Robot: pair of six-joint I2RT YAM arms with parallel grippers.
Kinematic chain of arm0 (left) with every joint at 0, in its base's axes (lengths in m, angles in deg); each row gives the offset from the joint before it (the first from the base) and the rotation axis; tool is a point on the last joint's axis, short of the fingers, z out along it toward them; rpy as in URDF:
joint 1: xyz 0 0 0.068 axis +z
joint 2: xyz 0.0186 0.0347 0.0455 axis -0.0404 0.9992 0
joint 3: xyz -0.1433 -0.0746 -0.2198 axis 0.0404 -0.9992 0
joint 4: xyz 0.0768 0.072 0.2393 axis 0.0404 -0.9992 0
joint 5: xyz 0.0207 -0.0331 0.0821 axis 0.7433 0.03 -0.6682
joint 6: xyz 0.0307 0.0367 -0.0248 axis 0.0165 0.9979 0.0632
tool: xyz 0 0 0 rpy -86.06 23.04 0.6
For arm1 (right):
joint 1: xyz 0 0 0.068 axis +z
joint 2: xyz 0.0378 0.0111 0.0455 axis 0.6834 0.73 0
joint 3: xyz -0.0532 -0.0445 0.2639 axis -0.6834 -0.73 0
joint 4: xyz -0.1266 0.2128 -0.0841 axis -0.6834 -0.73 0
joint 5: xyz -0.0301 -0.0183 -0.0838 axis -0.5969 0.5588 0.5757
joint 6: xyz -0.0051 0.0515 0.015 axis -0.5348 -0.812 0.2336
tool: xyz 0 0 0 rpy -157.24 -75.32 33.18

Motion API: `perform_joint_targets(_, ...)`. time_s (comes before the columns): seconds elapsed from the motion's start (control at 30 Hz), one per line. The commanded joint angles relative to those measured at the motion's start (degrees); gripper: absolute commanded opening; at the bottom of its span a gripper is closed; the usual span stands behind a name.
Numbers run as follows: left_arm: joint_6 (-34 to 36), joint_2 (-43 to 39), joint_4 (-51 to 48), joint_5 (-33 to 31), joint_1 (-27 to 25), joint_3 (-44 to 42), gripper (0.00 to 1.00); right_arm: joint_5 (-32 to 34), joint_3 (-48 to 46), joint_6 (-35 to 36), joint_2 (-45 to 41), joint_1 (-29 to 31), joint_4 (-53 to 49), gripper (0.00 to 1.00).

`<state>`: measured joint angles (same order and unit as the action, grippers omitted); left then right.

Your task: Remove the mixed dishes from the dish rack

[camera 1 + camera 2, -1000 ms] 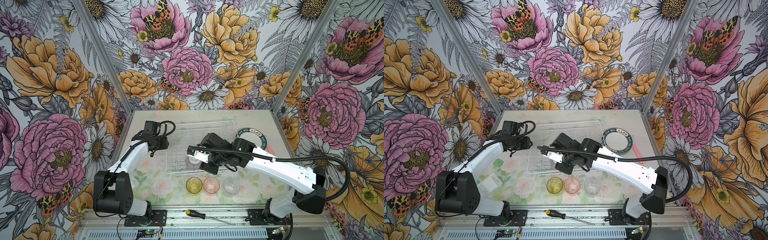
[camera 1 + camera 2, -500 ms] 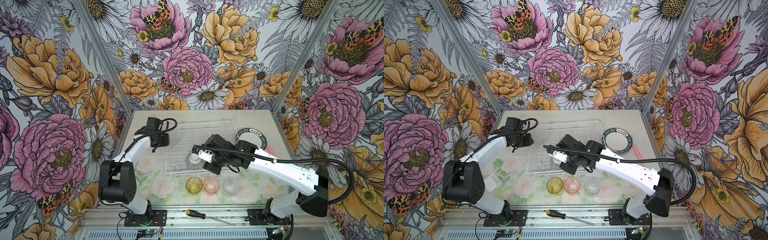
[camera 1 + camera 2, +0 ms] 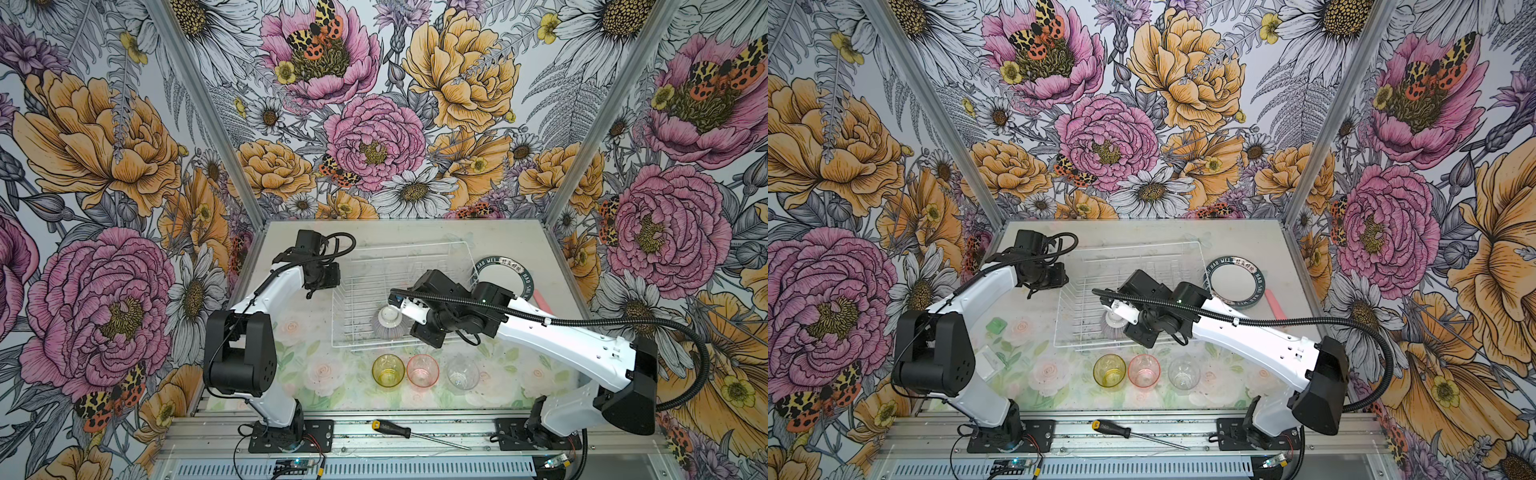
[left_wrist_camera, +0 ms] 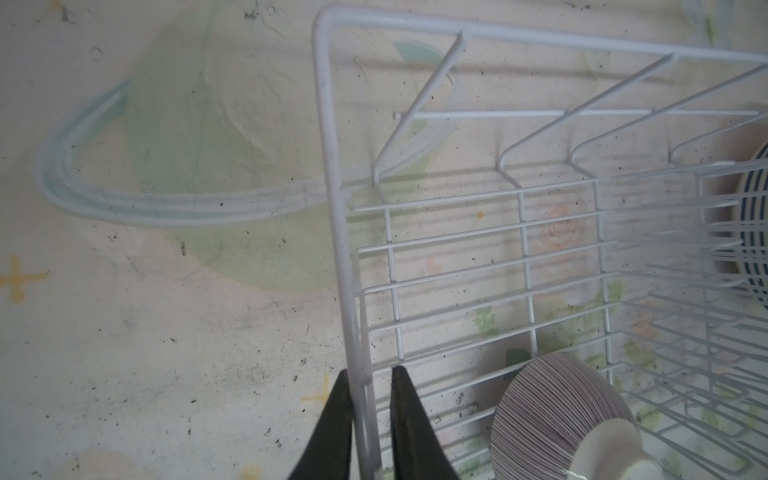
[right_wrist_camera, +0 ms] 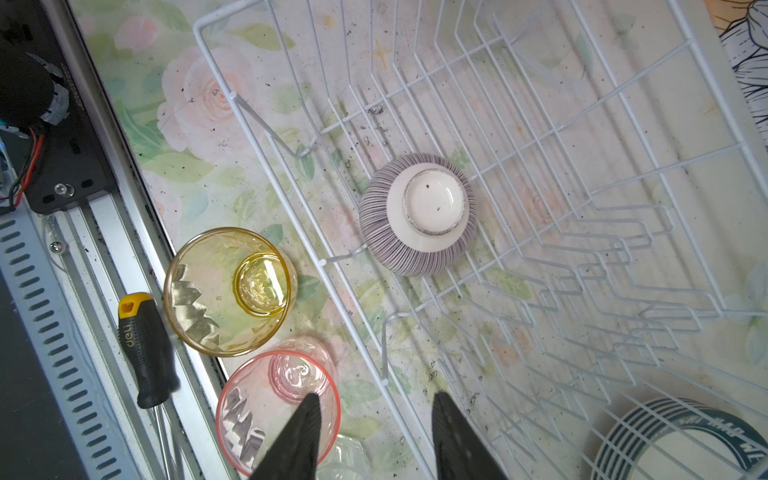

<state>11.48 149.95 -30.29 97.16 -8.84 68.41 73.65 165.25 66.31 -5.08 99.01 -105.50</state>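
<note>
Flowered walls are enclosing a pale floral table. Over the last second the left tool has been narrowing and is now pinching the left rim wire of the white wire dish rack, probably to steady it. The right tool, spread, is hovering over the upturned ribbed greyish-purple bowl, apparently the rack's last dish. The translucent yellow tumbler, pink tumbler, clear tumbler and green-rimmed white plate are already sitting outside on the table.

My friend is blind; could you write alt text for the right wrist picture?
An upside-down ribbed bowl sits in a white wire dish rack, the open right gripper poised near it. A yellow tumbler and a pink tumbler stand outside it.
</note>
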Motion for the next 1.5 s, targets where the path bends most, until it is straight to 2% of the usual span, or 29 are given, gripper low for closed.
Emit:
perform_joint_targets(0.0, 0.9, 1.0, 0.8, 1.7, -0.7, 2.8, 0.20, 1.2, -0.6, -1.3, -2.6, -0.5, 1.5, 0.46)
perform_joint_targets(0.43, 1.6, 5.1, 0.8, 2.1, -0.8, 6.8, 0.19, 1.8, -2.1, -1.9, -3.2, -2.1, 1.9, 0.46)
perform_joint_targets(0.77, 2.5, 4.6, 0.7, 0.4, -0.9, 10.4, 0.21, 1.9, -2.5, -2.2, -3.3, -3.4, 2.0, 0.46)
perform_joint_targets(0.87, 2.7, 2.2, 0.8, -1.7, -2.5, 9.9, 0.33, 1.0, -2.9, -2.6, -4.3, -4.5, 2.7, 0.47)
perform_joint_targets(0.9, 3.0, 1.1, 0.8, -2.9, -3.3, 9.5, 0.39, 0.5, -3.2, -2.9, -4.8, -4.9, 3.2, 0.47)
perform_joint_targets(0.97, 3.6, -1.8, 0.8, -5.4, -5.2, 8.5, 0.58, -0.7, -3.9, -3.3, -6.0, -6.3, 4.2, 0.48)
perform_joint_targets(1.17, 6.1, -11.0, -0.3, -7.2, -11.5, 3.8, 0.91, -3.3, -6.1, -4.3, -9.1, -10.1, 6.9, 0.48)
perform_joint_targets(1.23, 6.8, -13.8, -1.2, -7.9, -14.4, 1.7, 0.93, -4.0, -7.0, -4.7, -10.2, -11.9, 7.9, 0.49)
perform_joint_targets(1.3, 6.7, -15.5, -2.7, -8.8, -17.5, 0.5, 0.90, -4.5, -8.1, -5.2, -11.7, -13.3, 9.2, 0.49)
perform_joint_targets(1.37, 6.1, -16.1, -5.3, -12.7, -20.8, 0.1, 0.86, -4.9, -9.1, -5.7, -13.0, -14.6, 10.4, 0.50)
perform_joint_targets(1.47, 5.1, -15.2, -8.3, -17.6, -25.9, 0.3, 0.86, -5.6, -10.4, -6.1, -14.9, -16.5, 11.7, 0.51)
